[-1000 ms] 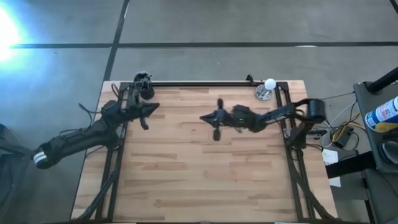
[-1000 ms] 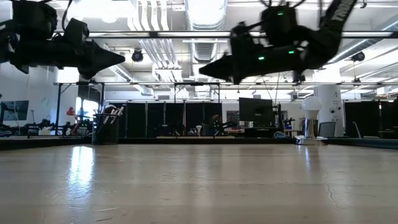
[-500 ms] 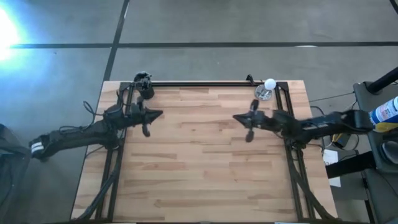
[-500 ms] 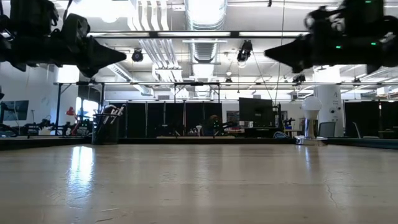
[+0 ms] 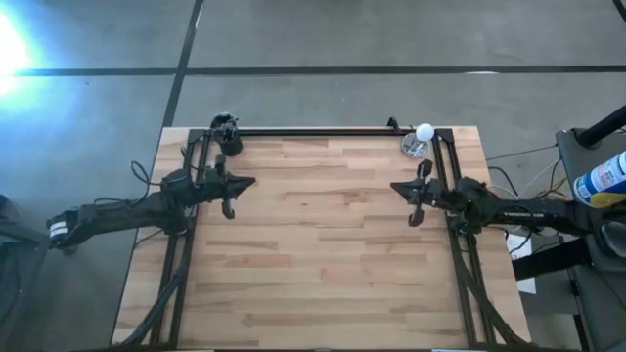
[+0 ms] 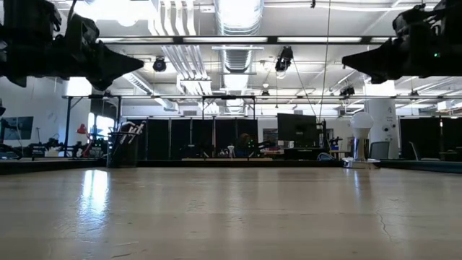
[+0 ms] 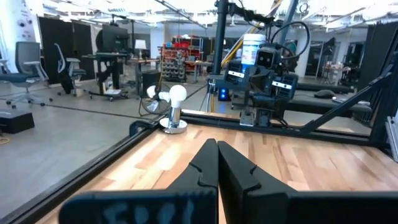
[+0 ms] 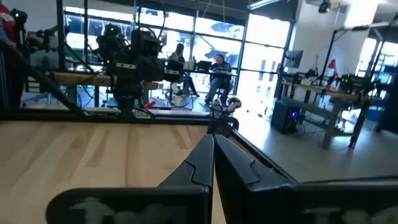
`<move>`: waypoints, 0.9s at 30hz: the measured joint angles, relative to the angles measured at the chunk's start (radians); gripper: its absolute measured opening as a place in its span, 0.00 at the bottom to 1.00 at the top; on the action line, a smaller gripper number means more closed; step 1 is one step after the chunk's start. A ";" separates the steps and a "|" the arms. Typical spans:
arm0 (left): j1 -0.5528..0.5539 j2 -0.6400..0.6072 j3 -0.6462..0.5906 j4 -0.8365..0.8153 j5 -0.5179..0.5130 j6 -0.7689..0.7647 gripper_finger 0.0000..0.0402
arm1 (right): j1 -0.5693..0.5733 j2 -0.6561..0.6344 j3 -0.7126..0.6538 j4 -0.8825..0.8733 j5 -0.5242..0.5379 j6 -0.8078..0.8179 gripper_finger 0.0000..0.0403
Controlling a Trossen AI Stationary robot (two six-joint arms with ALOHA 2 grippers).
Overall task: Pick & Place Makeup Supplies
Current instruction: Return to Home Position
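The makeup brushes (image 5: 224, 124) stand handles-down in a small black cup (image 5: 231, 146) at the table's far left corner. In the low view the brushes (image 6: 130, 131) stick up out of the cup (image 6: 122, 156). My left gripper (image 5: 251, 181) hovers shut above the table's left side, just nearer than the cup, pointing toward the right edge. My right gripper (image 5: 395, 186) hovers shut at the right side, pointing toward the left edge. Both are high above the wood in the low view, left gripper (image 6: 141, 66) and right gripper (image 6: 345, 62). Neither holds anything.
A white ball on a silver base (image 5: 422, 139) stands at the far right corner, just beyond my right gripper. It shows again in the left wrist view as the white ball (image 7: 176, 101). A black rail (image 5: 313, 132) runs along the far edge. Bare wood (image 5: 313, 254) spans the middle.
My right gripper has drawn back from above the table's middle toward the right edge, staying shut and high above the wood. The brushes and cup have not moved.
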 joint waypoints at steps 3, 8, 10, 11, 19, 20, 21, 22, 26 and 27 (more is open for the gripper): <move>0.000 -0.010 -0.038 0.044 -0.012 -0.023 0.00 | 0.000 -0.115 -0.003 -0.106 0.004 -0.033 0.02; -0.001 -0.036 -0.063 0.047 -0.012 -0.044 0.00 | 0.000 -0.294 -0.003 -0.278 0.023 -0.039 0.02; -0.001 -0.055 -0.063 0.046 -0.012 -0.055 0.00 | 0.000 -0.365 -0.003 -0.360 0.024 -0.037 0.02; -0.002 -0.064 -0.063 0.043 -0.012 -0.057 0.00 | 0.000 -0.388 -0.003 -0.394 0.023 -0.032 0.02; -0.015 -0.145 -0.064 -0.054 -0.029 -0.063 0.00 | 0.000 -0.387 -0.003 -0.444 0.042 -0.010 0.02; -0.019 -0.162 -0.064 -0.072 -0.025 -0.063 0.00 | 0.000 -0.387 -0.003 -0.443 0.044 -0.004 0.02; -0.022 -0.181 -0.064 -0.089 -0.016 -0.060 0.00 | 0.000 -0.387 -0.003 -0.442 0.046 0.000 0.02; -0.023 -0.203 -0.064 -0.108 -0.010 -0.053 0.00 | 0.000 -0.387 -0.003 -0.445 0.046 0.004 0.02; -0.023 -0.312 -0.065 -0.240 -0.003 -0.048 0.00 | 0.001 -0.387 -0.003 -0.455 0.046 0.021 0.02; -0.023 -0.344 -0.065 -0.282 0.000 -0.049 0.00 | 0.001 -0.387 -0.003 -0.456 0.045 0.026 0.02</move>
